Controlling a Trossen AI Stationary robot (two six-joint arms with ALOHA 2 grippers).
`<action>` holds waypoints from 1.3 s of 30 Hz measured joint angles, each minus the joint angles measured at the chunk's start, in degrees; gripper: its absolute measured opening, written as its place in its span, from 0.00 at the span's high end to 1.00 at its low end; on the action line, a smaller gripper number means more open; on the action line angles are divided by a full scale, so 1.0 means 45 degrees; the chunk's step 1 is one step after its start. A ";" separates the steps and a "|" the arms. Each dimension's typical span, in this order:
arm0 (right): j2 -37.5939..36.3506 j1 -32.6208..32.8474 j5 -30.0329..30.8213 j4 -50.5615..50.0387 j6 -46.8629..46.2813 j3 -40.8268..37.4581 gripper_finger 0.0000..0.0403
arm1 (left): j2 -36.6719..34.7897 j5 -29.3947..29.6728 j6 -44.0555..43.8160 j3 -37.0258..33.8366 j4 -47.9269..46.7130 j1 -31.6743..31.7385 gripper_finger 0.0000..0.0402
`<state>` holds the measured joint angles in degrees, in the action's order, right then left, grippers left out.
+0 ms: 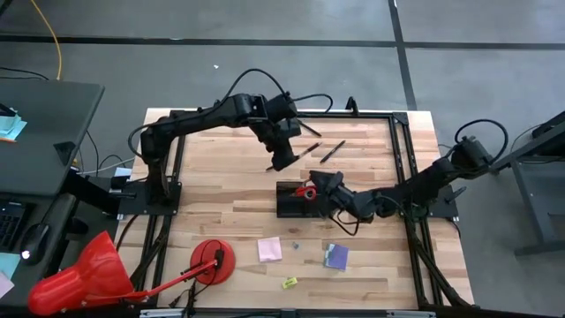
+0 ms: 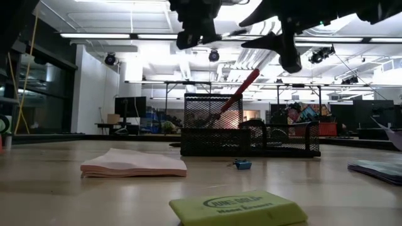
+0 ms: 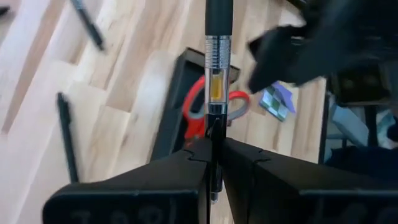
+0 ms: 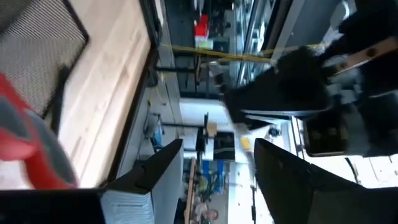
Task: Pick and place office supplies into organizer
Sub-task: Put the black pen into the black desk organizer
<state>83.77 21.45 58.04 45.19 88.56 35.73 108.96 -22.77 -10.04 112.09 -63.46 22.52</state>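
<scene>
Wooden table (image 1: 221, 221), organizer (image 1: 296, 201), pads (image 1: 269, 249)

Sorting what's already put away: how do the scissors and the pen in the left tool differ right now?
The scissors have red handles and stand in the organizer. The pen is dark with a clear section, clamped in the left tool above the table, not yet placed. Both are office supplies.

pen (image 3: 217, 74): upper end cut off | scissors (image 3: 214, 109): blades hidden in organizer (image 3: 171, 106)
</scene>
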 joint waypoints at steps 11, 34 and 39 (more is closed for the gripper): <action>-0.0010 -0.0593 -0.0048 -0.0803 0.1044 0.0821 0.52 | 0.0003 -0.0183 -0.0162 -0.0073 -0.0277 0.0003 0.98; -0.0010 -0.1719 -0.0359 -0.3051 0.1237 0.1903 0.53 | 0.0003 -0.0799 -0.0171 -0.0073 -0.0214 -0.0009 0.98; -0.0010 -0.1942 -0.0880 -0.3051 0.1152 0.1903 0.53 | 0.0003 -0.0835 -0.0171 -0.0073 -0.0070 -0.0009 0.98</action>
<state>83.72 12.71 54.08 31.46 93.74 44.29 108.97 -26.52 -10.81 111.77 -63.78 22.48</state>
